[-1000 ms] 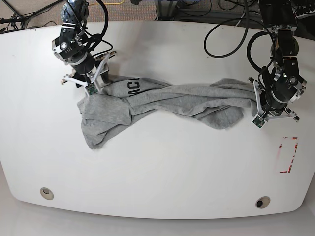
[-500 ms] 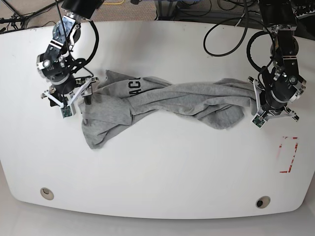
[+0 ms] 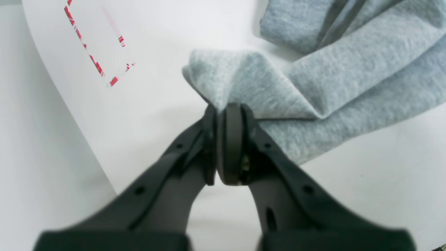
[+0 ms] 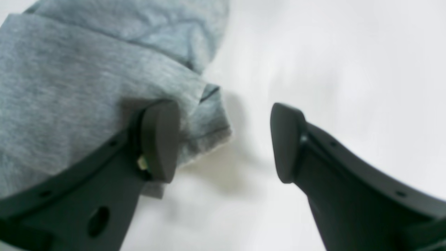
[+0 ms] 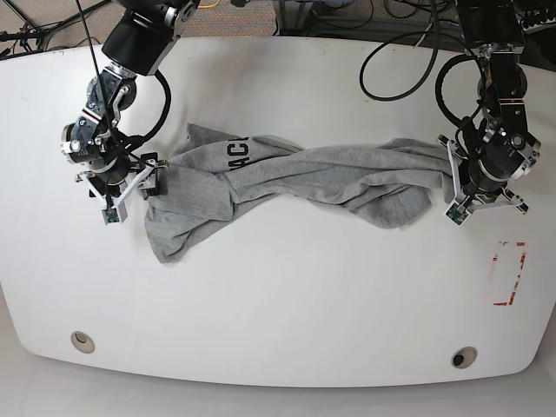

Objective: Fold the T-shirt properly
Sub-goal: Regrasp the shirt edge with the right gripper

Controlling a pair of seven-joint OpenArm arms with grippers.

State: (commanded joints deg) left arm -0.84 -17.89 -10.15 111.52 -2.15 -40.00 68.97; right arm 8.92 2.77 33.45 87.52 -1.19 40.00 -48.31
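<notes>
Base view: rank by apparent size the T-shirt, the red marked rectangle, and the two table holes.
1. T-shirt, by far the largest.
2. Red marked rectangle.
3. The two table holes look about alike, so unranked.

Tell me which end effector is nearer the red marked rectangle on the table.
Left. The left end effector is beside the red marked rectangle, clamped on the T-shirt. The right end effector is across the table, at the shirt's other end.

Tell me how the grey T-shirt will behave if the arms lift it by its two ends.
The T-shirt lies twisted and rumpled, so it is probably floppy and would sag in the middle. The left gripper pinches only a small corner fold, which may slip. The right gripper is open.
</notes>
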